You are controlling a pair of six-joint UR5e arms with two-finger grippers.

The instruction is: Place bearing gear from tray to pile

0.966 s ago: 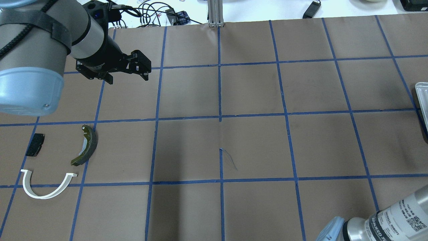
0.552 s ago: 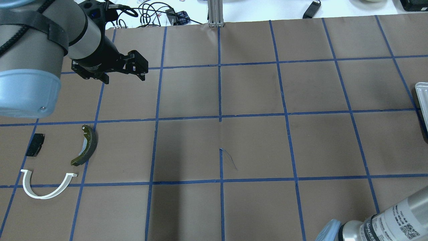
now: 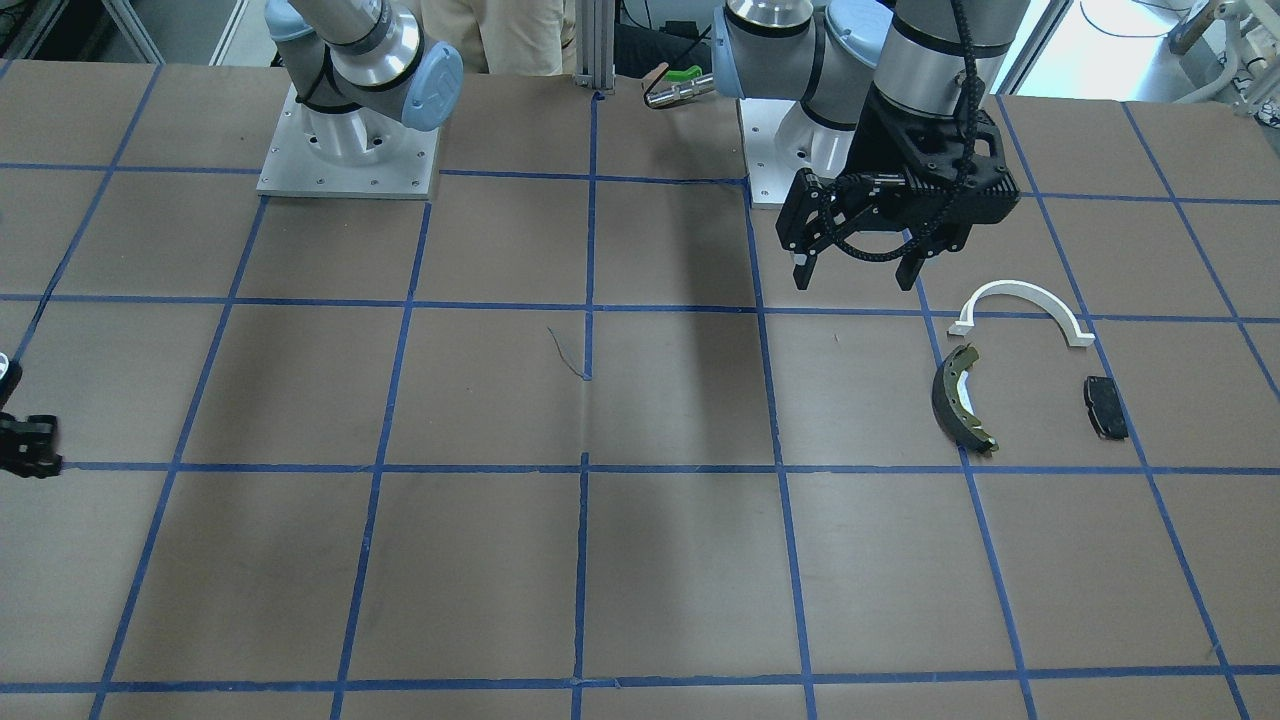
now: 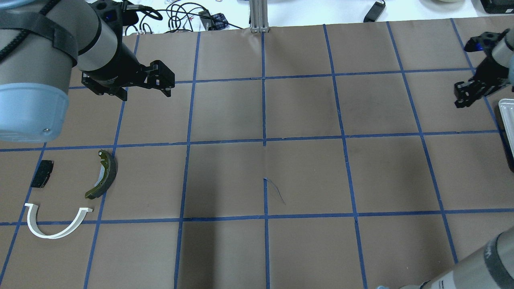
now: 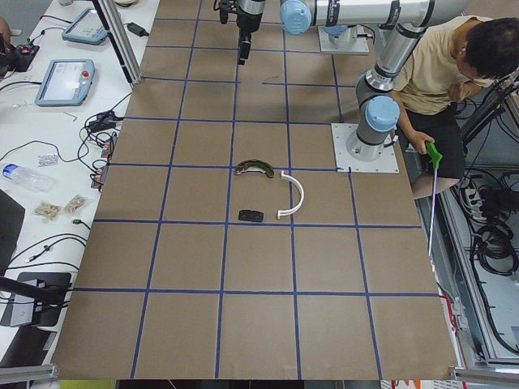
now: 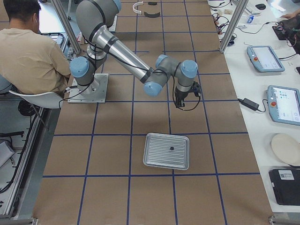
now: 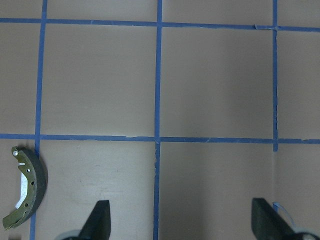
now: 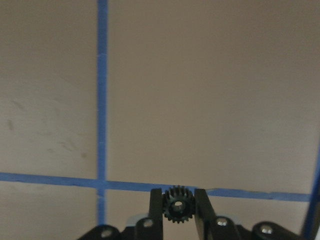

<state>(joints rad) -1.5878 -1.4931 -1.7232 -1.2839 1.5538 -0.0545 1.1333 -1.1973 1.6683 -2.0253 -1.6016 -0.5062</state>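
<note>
Two UR5e arms at a brown-papered counter [image 4: 305,168] gridded w/ blue tape [image 4: 264,108]. Counted: 2 end effectors, 1 bearing gear, 1 tray, 3 pile parts.

The right end effector [image 4: 466,95] hangs over the counter's far right, near the tray [image 4: 506,120]. Only its own wrist cam shows the load: the small black toothed bearing gear [image 8: 177,205], pinched between the two fingers, which are closed down to the gear's width, above a tape line. From overhead and front the gear can't be made out.

The right-side cam alone gives the whole tray: ribbed metal, flat on the counter, w/ one tiny dark item [image 6: 171,148] near its middle, too small to identify.

The left end effector [image 3: 860,275] hovers w/ fingers spread wide and nothing between them, near the pile on the opp. side of the counter. The pile is 1 white arc bracket [image 4: 48,236], 1 dark brake shoe [image 4: 110,172] and 1 black pad [image 4: 42,173], lying close but not touching. The left wrist cam catches only the brake shoe, at its lower-left edge. All 3 parts show in the overhead, front and left-side views.

One seated operator [image 6: 33,51] in a tan shirt sits by the robot's base in both side views.
</note>
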